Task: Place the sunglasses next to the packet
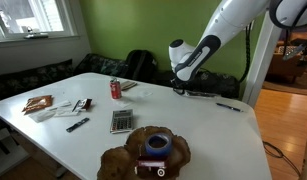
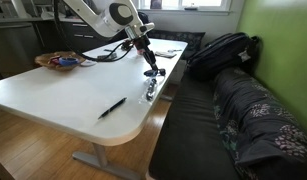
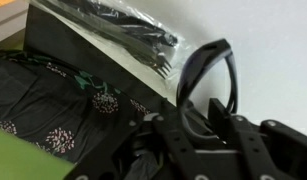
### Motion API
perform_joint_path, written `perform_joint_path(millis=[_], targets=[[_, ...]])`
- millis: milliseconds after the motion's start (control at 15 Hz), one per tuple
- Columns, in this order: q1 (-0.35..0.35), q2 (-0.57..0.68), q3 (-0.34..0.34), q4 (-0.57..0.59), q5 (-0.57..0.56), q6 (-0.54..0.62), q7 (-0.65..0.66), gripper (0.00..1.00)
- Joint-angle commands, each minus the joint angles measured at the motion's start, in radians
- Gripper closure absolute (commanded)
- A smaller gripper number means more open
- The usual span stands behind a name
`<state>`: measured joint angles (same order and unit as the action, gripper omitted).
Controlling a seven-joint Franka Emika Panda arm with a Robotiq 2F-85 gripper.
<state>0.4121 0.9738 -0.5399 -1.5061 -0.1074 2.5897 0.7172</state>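
The claw (image 3: 206, 118) is opening around the sunglasses (image 3: 205, 75), over the white surface (image 3: 278, 40) near its edge, just beside the clear packet (image 3: 118, 28) of black forks. The label on the red can (image 1: 116, 89) is too small to read.

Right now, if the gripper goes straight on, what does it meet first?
Likely the white table, close beside the packet; the sunglasses are loose between its opening jaws. Depth is unclear.

arm (image 1: 221, 28) stretched forward, angled down | tool (image 2: 149, 68) pointing down, opening around sunglasses (image 3: 206, 80)
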Motion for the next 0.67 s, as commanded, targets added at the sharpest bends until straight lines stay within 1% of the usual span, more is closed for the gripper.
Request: perform_joint_path(millis=[0, 67, 133, 200, 267, 333, 400, 467, 533, 600], targets=[[-0.03, -0.018, 0.039, 0.009, -0.054, -0.027, 0.037, 0.22], [-0.032, -0.021, 0.044, 0.009, -0.06, -0.026, 0.038, 0.16], [-0.031, -0.027, 0.047, 0.004, -0.067, -0.02, 0.038, 0.07], [-0.028, -0.037, 0.05, -0.004, -0.073, -0.011, 0.036, 0.01], [-0.024, -0.054, 0.056, -0.018, -0.082, 0.01, 0.028, 0.0], [-0.023, -0.081, 0.07, -0.045, -0.093, 0.065, 0.009, 0.0], [-0.023, -0.107, 0.085, -0.075, -0.103, 0.149, -0.011, 0.0], [-0.009, -0.136, 0.085, -0.108, -0.113, 0.214, -0.015, 0.0], [-0.024, -0.057, 0.07, -0.009, -0.097, 0.127, 0.015, 0.0], [-0.018, -0.076, 0.074, -0.026, -0.098, 0.167, 0.009, 0.0]])
